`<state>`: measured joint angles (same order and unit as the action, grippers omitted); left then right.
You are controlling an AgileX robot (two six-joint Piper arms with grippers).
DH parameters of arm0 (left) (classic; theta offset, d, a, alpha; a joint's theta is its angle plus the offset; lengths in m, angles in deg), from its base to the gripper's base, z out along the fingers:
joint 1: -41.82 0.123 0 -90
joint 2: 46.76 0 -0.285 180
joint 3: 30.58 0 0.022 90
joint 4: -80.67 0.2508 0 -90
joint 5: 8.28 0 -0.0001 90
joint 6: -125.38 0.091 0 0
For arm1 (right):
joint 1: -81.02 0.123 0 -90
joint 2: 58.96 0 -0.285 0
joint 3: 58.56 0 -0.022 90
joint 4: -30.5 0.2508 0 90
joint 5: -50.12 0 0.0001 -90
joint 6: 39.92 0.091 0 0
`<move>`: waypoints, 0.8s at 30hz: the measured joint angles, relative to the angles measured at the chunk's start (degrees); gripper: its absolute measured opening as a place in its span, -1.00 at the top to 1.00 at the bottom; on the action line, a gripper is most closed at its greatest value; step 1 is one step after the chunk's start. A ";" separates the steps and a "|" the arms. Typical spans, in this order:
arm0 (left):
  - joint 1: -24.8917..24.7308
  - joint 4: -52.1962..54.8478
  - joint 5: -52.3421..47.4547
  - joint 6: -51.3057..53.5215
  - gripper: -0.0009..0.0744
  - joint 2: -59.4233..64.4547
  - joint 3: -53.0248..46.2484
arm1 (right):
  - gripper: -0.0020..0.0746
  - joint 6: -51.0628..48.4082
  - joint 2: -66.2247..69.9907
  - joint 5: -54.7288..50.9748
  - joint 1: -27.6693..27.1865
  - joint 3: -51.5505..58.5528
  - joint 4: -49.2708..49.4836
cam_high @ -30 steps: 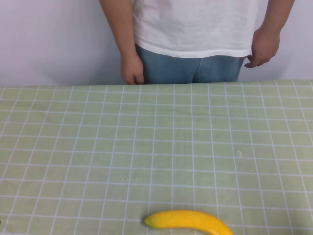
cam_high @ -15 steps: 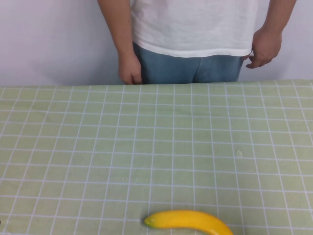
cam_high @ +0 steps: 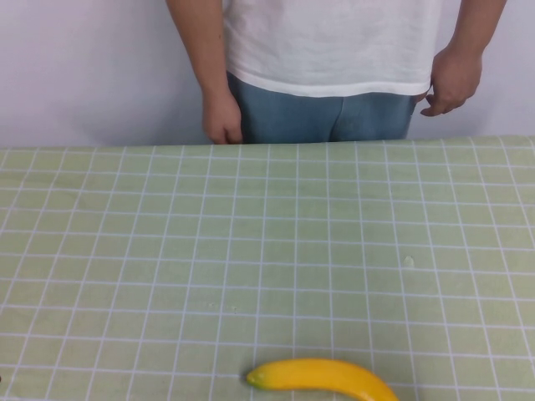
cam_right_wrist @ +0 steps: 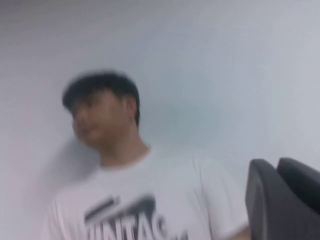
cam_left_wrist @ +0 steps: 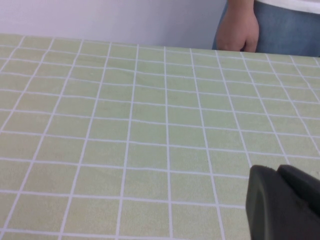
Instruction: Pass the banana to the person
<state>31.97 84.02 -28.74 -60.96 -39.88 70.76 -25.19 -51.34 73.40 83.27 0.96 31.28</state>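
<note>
The banana is bright yellow and lies flat at the near edge of the table, partly cut off by the edge of the high view. The person, in a white T-shirt and blue jeans, stands behind the far edge with both arms hanging down. Neither gripper shows in the high view. My left gripper hangs low over bare tablecloth, fingers together and empty; the person's hand is far beyond it. My right gripper points up at the person's face and shirt, fingers together and empty. The banana is out of both wrist views.
The table is covered with a light green cloth with a white grid. A plain white wall stands behind the person.
The person's arm on the left of the high view has shifted slightly to the left. The banana has not moved.
</note>
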 joint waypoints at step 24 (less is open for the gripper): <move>0.00 0.04 0.00 0.00 0.98 0.00 0.00 | 0.96 -36.45 47.42 -71.46 3.47 -23.76 23.72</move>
<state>31.97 84.06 -28.74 -60.96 -39.88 70.76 -61.63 -3.93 1.94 86.74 -22.80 55.01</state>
